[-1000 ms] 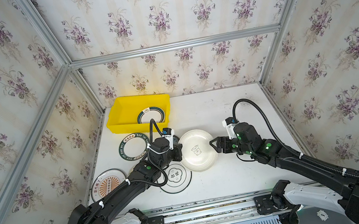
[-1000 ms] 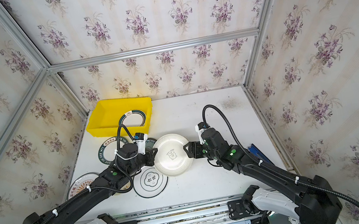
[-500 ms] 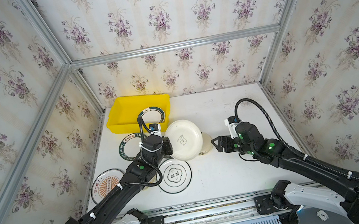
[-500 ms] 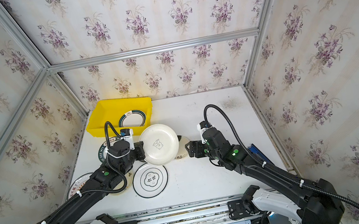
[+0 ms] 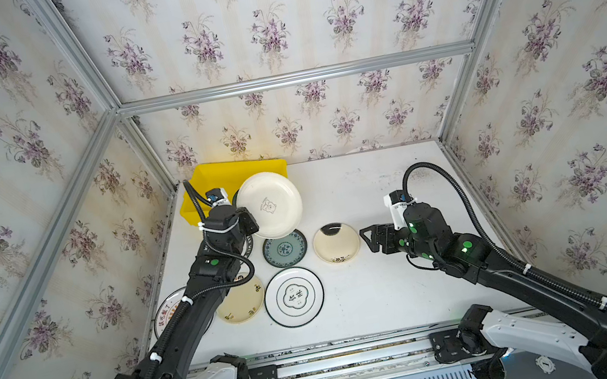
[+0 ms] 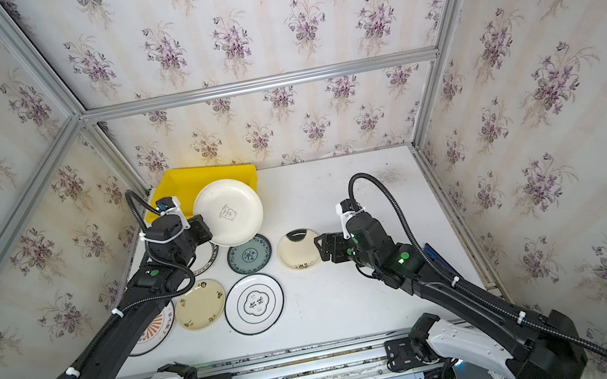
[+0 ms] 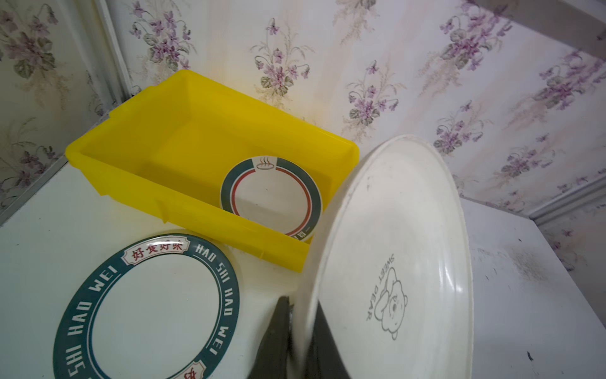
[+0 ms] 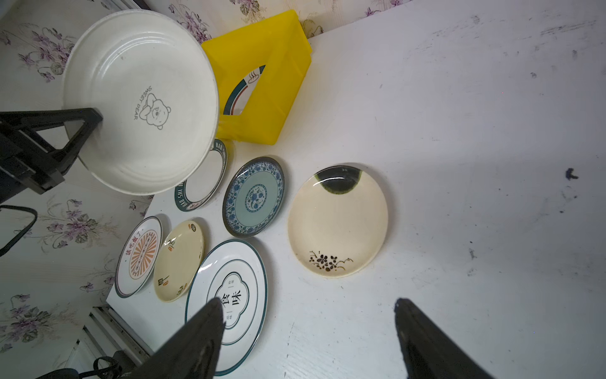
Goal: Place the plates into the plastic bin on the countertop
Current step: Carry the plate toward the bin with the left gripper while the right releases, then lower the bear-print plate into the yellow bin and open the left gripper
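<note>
The left arm stretches toward the yellow bin (image 7: 183,200). Its left claw (image 7: 301,303) is clamped on the rim of a cream plate (image 5: 270,205) printed with a bear and "SWEET" plus a word that reads BEAR or DEAR. The plate is held tilted on edge, in the air just before the bin's near wall. Inside the bin, at one end, lies a ringed plate (image 7: 272,200), green and red with a steaming-bowl mark; the rest of the bin floor is bare yellow. On the desk (image 5: 378,194) just in front of the bin lies a green-rimmed plate (image 7: 147,308) lettered "HAO SHI HAO WEI" and 好食好味. Well away from the bin, the right claw (image 8: 307,303) hangs low, jaws wide apart and empty, beside a small cream plate with a dark patch at its rim.
</note>
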{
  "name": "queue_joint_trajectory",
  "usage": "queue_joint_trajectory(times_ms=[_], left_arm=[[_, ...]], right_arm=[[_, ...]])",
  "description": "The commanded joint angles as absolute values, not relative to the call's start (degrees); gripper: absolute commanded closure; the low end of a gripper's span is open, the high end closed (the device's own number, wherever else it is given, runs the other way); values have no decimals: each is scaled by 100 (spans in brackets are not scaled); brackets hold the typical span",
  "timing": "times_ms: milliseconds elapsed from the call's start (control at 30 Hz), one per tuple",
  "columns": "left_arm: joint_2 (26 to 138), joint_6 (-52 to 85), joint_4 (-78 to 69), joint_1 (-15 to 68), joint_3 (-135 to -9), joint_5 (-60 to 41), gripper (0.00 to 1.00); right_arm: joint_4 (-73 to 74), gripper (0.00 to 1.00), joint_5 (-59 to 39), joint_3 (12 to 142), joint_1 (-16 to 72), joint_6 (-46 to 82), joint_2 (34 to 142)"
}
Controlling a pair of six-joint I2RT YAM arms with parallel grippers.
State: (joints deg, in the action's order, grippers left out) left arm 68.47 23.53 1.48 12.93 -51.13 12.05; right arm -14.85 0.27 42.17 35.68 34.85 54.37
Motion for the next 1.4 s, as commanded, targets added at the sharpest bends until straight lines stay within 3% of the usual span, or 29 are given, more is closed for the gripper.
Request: queue_joint_trajectory(times_ms=[0,700,1233,1267,1333,1367], left_arm=[[7321,2493,-282,1143,-5506,849,100],[10584,2137,827,220,-8602,1007,100],[11730,1984,1689,209,-9539,838,100],[11754,1986,1717,204,-9580,847,98],[11793,1980,1783,202,-9661,890,73],[11795,1951,1823,202,-9697,881,70]], right_arm=[[-1472,16,132,4192,3582,3420,5388],[-1385,13,644,4338,3563,2763,5800],[-1244,9,672,4305,3342,2455,6352],[-1219,9,635,4307,3308,2452,6370],[-1189,9,609,4315,3219,2461,6389],[-1172,9,583,4324,3174,2475,6390]])
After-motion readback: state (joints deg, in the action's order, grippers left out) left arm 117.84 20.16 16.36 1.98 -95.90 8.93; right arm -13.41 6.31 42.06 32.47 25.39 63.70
